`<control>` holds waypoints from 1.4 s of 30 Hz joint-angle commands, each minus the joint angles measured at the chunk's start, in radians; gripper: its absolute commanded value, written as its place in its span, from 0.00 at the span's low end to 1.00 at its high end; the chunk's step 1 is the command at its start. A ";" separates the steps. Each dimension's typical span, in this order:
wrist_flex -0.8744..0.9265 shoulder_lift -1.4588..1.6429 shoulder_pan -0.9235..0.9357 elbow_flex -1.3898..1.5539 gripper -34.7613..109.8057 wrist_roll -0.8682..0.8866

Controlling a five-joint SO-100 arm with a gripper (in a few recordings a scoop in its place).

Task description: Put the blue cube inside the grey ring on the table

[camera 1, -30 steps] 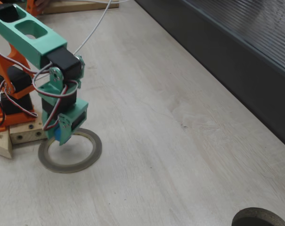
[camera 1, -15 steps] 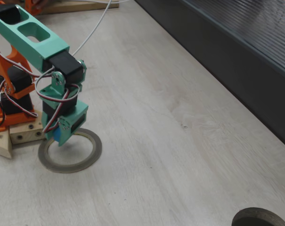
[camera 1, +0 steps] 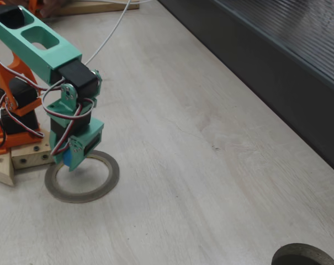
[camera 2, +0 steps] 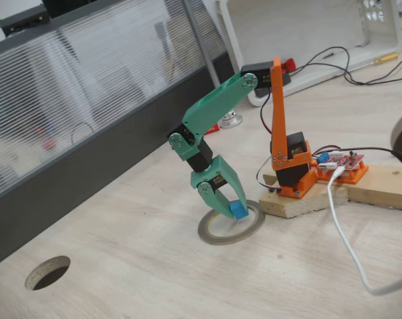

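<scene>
You are looking at a hobby electronics or robotics workbench. The arm's orange base (camera 2: 290,174) is screwed to a raw wooden block (camera 2: 360,186) laid on the table (camera 1: 200,165). At 3 o'clock of the base, a bare red circuit board (camera 2: 343,161) sits exposed on the block, with loose servo wires. A white cable (camera 2: 347,246) trails across the table toward 5 o'clock. At 12 o'clock, dark leads run past a white frame (camera 2: 307,33). A ribbed translucent panel (camera 2: 88,100) bounds the table.
</scene>
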 commanded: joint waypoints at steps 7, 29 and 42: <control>0.002 0.029 0.009 -0.005 0.27 0.009; 0.012 0.031 0.008 -0.006 0.54 0.008; 0.014 0.035 0.008 -0.011 0.54 0.008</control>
